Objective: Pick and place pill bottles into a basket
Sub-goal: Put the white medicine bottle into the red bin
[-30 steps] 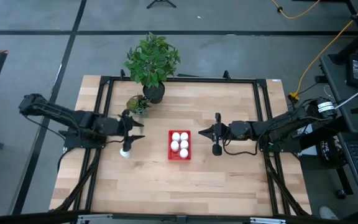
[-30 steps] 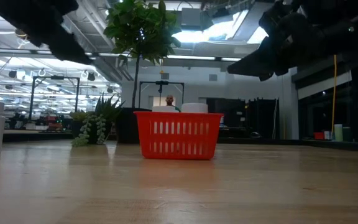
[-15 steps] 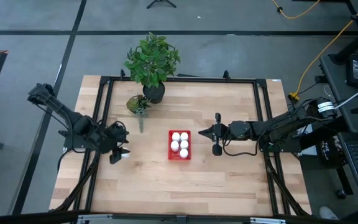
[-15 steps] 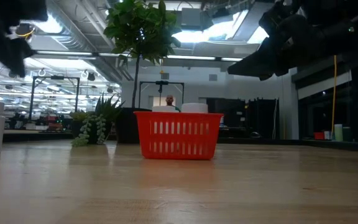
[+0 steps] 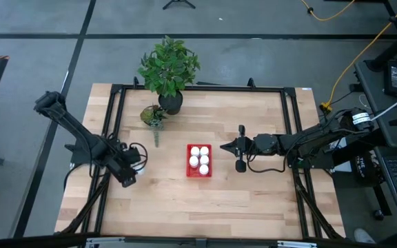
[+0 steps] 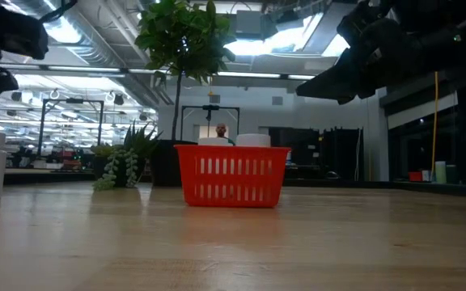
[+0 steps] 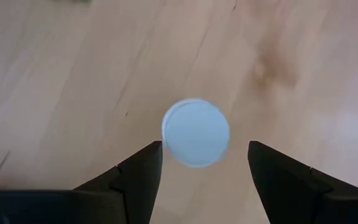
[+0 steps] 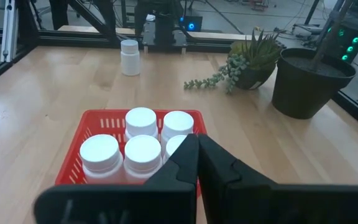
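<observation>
On the table's left side: the last pill bottle (image 5: 138,165) stands upright on bare wood, well apart from the basket, with the left gripper (image 7: 197,163) directly above it.
Left gripper state: fingers part open, one on each side of the bottle's white cap (image 7: 196,132) and not touching it; it holds nothing.
Why it sits so: the wrist looks straight down on the cap, centred between the fingers, which reads as lining up for a top-down grasp before lowering.
Basket: the red basket (image 5: 199,174) rests near the table's middle, between the two arms.
Basket contents: five white-capped bottles (image 8: 142,151) stand upright and packed close; one space looks free, though the right gripper's own fingers hide part of the basket in the right wrist view.
Right gripper: the right gripper (image 5: 227,145) waits just beside the basket on its right, raised off the table, fingers pressed together and empty.
Why it waits there: likely kept clear so the left arm can finish.
Progress: five of six appear placed; one remains.
Bystanders: a large potted plant (image 5: 169,67) and a small succulent (image 5: 152,114) stand at the far edge, away from the likely path from bottle to basket.
Risk: a narrow bottle could tip if the fingers close off-centre.
</observation>
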You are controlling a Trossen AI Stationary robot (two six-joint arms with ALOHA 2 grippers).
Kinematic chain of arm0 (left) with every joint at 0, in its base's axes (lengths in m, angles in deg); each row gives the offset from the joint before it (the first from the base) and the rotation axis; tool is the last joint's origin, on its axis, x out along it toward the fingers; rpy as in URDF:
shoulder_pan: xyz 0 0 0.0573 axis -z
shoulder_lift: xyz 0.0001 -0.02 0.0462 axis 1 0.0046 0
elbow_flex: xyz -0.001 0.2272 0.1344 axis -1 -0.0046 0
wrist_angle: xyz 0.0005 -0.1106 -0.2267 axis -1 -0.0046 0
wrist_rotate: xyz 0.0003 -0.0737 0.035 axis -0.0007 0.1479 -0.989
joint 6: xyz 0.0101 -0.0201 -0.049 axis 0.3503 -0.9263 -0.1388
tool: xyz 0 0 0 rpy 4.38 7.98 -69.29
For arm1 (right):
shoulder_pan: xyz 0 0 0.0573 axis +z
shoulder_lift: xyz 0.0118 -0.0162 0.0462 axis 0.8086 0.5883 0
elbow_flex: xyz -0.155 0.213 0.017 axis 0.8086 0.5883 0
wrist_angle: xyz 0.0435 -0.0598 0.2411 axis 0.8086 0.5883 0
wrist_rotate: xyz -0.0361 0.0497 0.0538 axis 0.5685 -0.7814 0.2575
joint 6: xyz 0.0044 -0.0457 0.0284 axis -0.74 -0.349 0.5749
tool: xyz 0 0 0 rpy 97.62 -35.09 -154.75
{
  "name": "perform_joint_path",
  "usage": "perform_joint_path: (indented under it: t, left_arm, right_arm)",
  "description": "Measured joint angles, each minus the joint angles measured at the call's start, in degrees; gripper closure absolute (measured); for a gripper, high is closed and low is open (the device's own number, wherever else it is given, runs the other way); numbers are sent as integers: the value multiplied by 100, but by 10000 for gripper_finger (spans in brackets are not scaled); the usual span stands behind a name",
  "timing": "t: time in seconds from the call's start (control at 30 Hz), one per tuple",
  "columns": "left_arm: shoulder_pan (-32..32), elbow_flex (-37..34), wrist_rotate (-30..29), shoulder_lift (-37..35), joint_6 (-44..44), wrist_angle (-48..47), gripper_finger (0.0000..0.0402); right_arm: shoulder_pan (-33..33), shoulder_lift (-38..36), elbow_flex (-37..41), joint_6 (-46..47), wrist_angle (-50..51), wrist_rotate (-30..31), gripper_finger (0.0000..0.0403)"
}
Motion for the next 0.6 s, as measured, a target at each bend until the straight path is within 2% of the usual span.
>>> perform_joint_path:
  t: [0.33,0.6]
  left_arm:
    - [36,0,-76,604,33,-6,171]
    - [29,0,-388,710,48,-4,171]
  right_arm:
    - [1,0,0,7,2,0,396]
    - [1,0,-2,142,4,2,396]
